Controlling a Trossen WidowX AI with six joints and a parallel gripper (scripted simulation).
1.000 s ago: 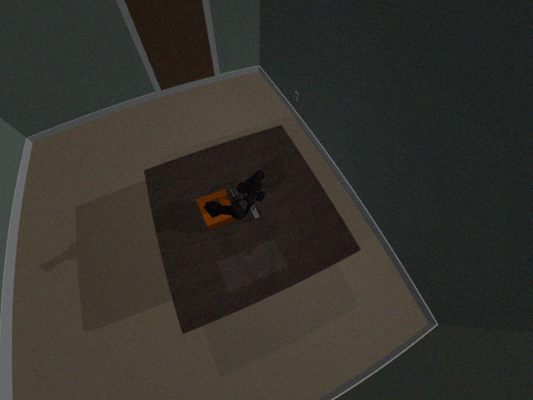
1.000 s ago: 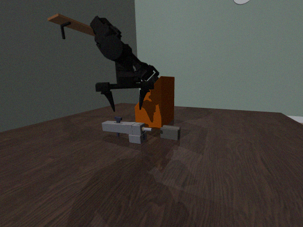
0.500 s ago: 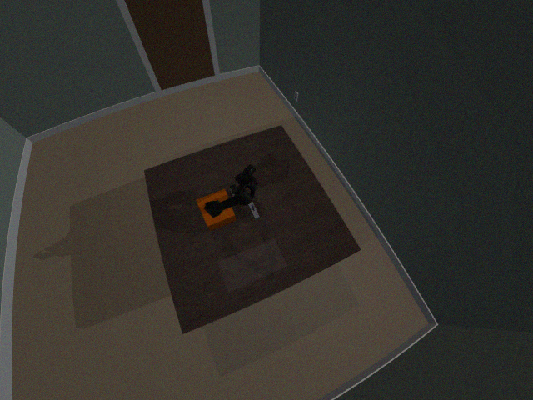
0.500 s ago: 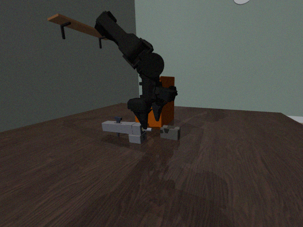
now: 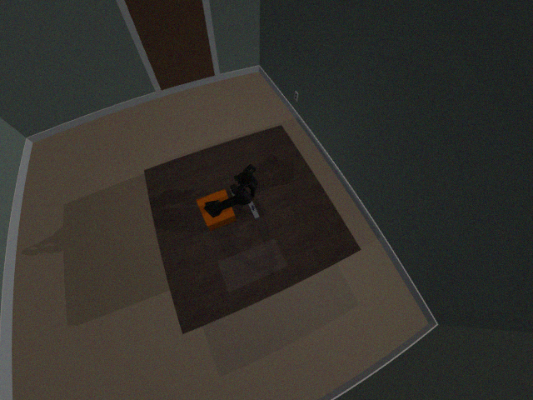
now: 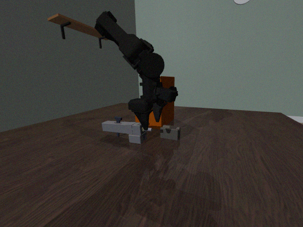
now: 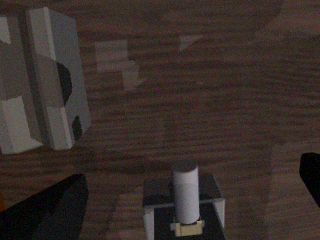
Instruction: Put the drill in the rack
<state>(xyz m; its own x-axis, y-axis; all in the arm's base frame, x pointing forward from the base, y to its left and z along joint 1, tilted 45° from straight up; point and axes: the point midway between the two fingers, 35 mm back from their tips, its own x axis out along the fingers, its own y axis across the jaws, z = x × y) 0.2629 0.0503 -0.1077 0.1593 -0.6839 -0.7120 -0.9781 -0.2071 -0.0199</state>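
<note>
A grey housing [image 6: 122, 127] [image 5: 255, 212] lies on the dark wooden table [image 6: 220, 158] [image 5: 301, 232]. A small dark key [image 6: 118, 119] stands up from its left part. The white drill [image 6: 148, 129] [image 7: 186, 190] sticks out of the housing's right end, toward the grey notched rack [image 6: 170, 132] [image 7: 43, 80] a short way off. My gripper [image 6: 150, 122] [image 7: 195, 175] is open and points down over the drill's free end, one finger on each side. Nothing is gripped between the fingers. The key is hidden in the wrist view.
A tall orange block [image 6: 167, 102] [image 5: 217, 217] stands just behind the housing and the gripper. A wooden wall shelf [image 6: 73, 24] hangs at the back left. The table's edges are far from the parts.
</note>
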